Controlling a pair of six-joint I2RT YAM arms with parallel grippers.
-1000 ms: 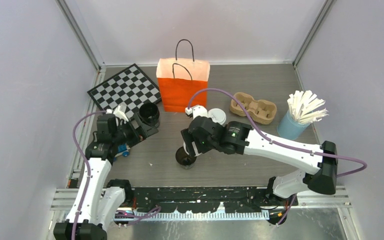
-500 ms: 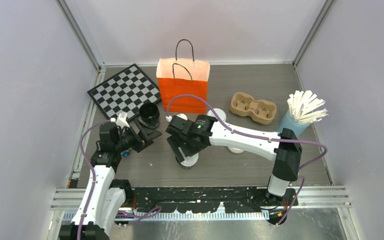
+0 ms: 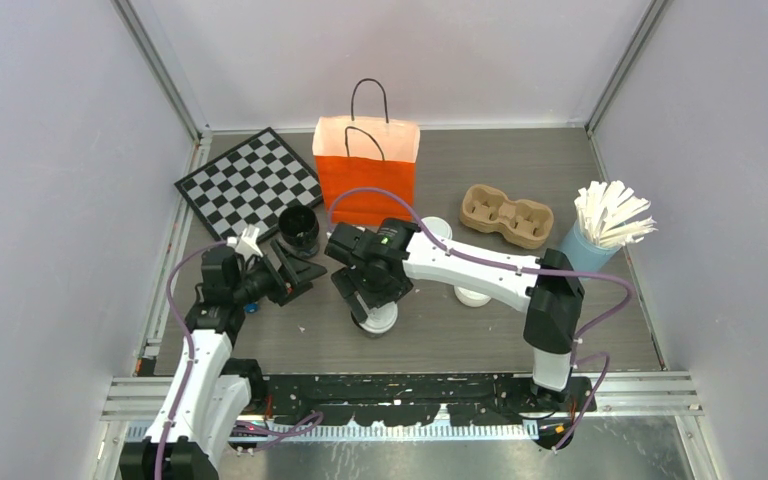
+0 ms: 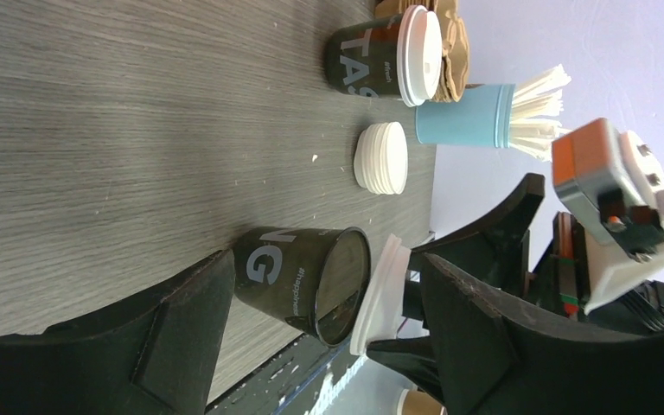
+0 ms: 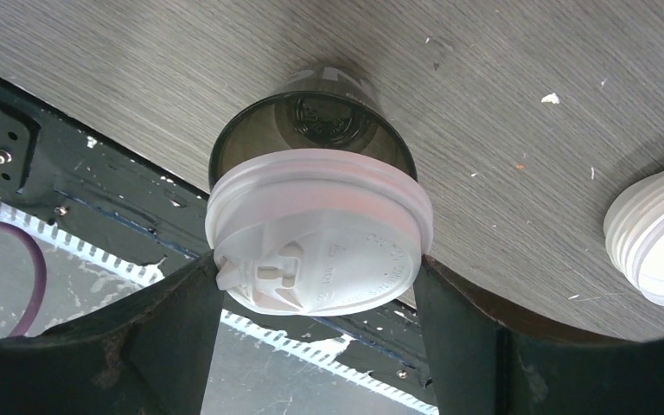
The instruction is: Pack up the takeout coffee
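The takeout coffee [image 4: 389, 56], a dark cup with a white sip lid, stands far back in the left wrist view. In the top view [image 3: 438, 231] my right arm partly hides it. My right gripper [image 5: 316, 285] is shut on a loose white sip lid [image 5: 320, 229]. It holds the lid tilted just above a lidless black cup [image 5: 311, 130] near the table's front edge [image 3: 375, 322]. My left gripper [image 3: 290, 270] is open and empty, left of that cup [image 4: 307, 281]. The orange bag [image 3: 365, 175] stands upright at the back.
A second lidless black cup [image 3: 300, 230] stands by the checkerboard [image 3: 250, 180]. A stack of white lids [image 3: 473, 295] lies right of the right gripper. A cardboard cup carrier [image 3: 507, 215] and a blue cup of stirrers [image 3: 600, 235] stand at the right.
My right gripper has lowered the white lid toward the front black cup, and its arm has swung left. My left gripper has shifted slightly.
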